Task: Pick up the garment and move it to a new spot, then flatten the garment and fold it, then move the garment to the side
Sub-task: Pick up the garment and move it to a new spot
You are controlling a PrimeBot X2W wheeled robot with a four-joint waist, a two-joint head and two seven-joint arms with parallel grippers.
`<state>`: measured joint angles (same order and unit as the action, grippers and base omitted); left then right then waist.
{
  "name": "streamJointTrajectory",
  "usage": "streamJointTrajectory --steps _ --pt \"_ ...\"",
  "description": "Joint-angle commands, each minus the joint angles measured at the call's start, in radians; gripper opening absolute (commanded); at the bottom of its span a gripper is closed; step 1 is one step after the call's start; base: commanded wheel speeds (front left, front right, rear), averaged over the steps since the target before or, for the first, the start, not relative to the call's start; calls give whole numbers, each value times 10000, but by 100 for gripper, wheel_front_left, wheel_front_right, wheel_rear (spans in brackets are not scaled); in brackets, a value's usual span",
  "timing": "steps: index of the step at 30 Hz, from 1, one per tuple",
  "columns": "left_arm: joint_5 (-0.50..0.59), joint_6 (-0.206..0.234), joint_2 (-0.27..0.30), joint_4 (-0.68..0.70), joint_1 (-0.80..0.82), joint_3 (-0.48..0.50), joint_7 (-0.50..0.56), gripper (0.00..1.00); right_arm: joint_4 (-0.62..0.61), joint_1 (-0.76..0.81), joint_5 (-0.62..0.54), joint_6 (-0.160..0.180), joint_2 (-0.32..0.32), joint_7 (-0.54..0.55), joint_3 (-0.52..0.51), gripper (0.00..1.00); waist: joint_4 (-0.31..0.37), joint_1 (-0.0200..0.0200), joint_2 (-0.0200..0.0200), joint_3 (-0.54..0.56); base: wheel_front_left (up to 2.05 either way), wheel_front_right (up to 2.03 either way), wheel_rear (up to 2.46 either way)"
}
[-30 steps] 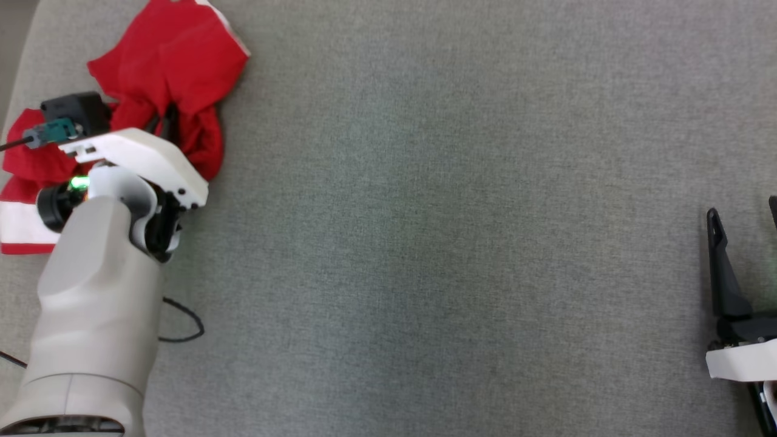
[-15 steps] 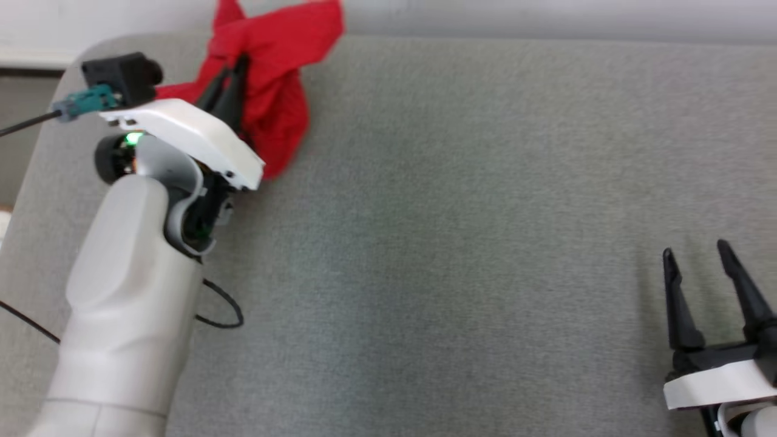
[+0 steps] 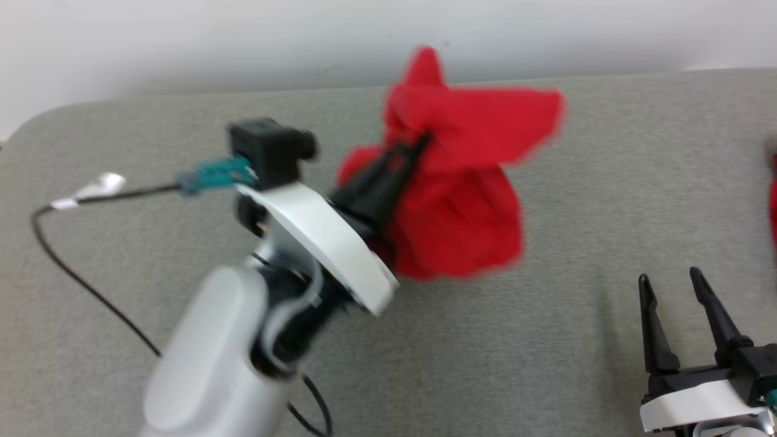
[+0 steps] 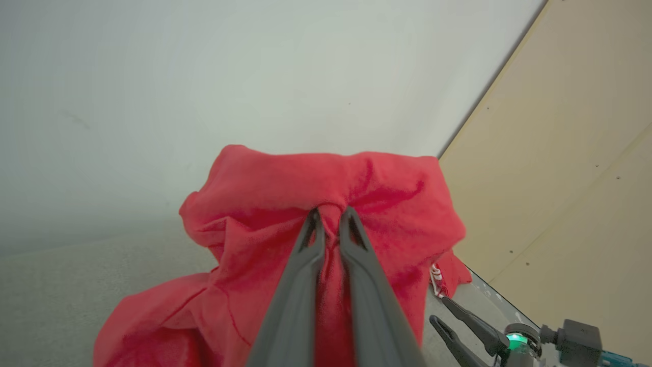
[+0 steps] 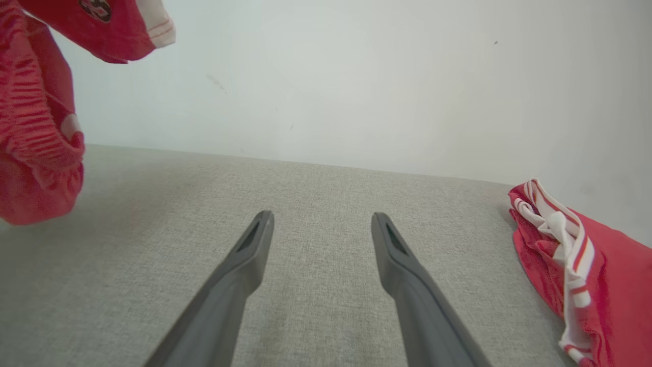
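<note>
Red garment [image 3: 461, 212] aloft near far edge of desk [image 3: 546, 352].
Clamped by left pincer [image 3: 419, 142]; right pincer [image 3: 668, 280] apart over bare middle; red cloth [image 5: 606, 275] at right edge.

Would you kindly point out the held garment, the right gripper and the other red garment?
held garment [image 3: 461, 230], head view, hanging bunched cloth
right gripper [image 3: 669, 277], head view, midway between its fingertips
other garment [image 5: 619, 275], right wrist view, red cloth beside striped trim

The garment [image 3: 461, 206] hangs from my left gripper [image 3: 423, 141] over the far middle of the surface [image 3: 546, 352]. My right gripper [image 3: 668, 274] sits at the near right, and a second cloth [image 5: 586, 265] lies farther right by the wall [image 5: 356, 76].
</note>
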<state>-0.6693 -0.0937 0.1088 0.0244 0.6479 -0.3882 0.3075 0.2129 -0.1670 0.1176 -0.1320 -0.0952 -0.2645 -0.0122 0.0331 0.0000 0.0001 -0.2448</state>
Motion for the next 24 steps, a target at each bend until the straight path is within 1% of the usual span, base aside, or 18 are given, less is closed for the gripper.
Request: streamJointTrajectory --steps 1,7,9,11,13,16,19,21,24 --pt "-202 60 -108 468 -368 -278 190 0 28 134 73 28 57 10 7 100 314 0 -1 157 0 0 0" --pt "-1018 313 -444 1678 -1231 -1372 705 0 40 266 98 28 176 12 75 100 885 0 -1 185 0 0 0" --pt "-1364 413 -491 1860 -1432 -1682 817 0 47 261 116 28 193 12 72 100 1054 0 -1 156 0 0 0" --pt "-1559 461 -505 1917 -1536 -1822 861 0 51 268 129 28 205 12 92 100 1131 0 -1 138 0 0 0" --pt "-1802 606 -519 1907 -1628 -1964 883 0 65 283 159 28 236 10 105 100 1275 0 -1 96 0 0 0" --pt "-1936 848 -524 1442 -1653 -1937 800 0 98 268 198 28 282 12 102 100 1460 0 -1 20 0 0 0" --pt "-1456 1023 -306 567 -1323 -1728 596 0 157 208 232 28 322 10 142 100 1635 0 -1 -42 0 0 0" --pt "-1004 1056 -90 -128 -1125 -1676 379 0 207 178 242 28 351 10 174 100 1744 0 -1 -44 0 0 0" --pt "-923 1145 -52 -1235 -970 -1354 -50 0 297 164 260 28 375 12 218 100 1877 0 -1 7 0 0 0"
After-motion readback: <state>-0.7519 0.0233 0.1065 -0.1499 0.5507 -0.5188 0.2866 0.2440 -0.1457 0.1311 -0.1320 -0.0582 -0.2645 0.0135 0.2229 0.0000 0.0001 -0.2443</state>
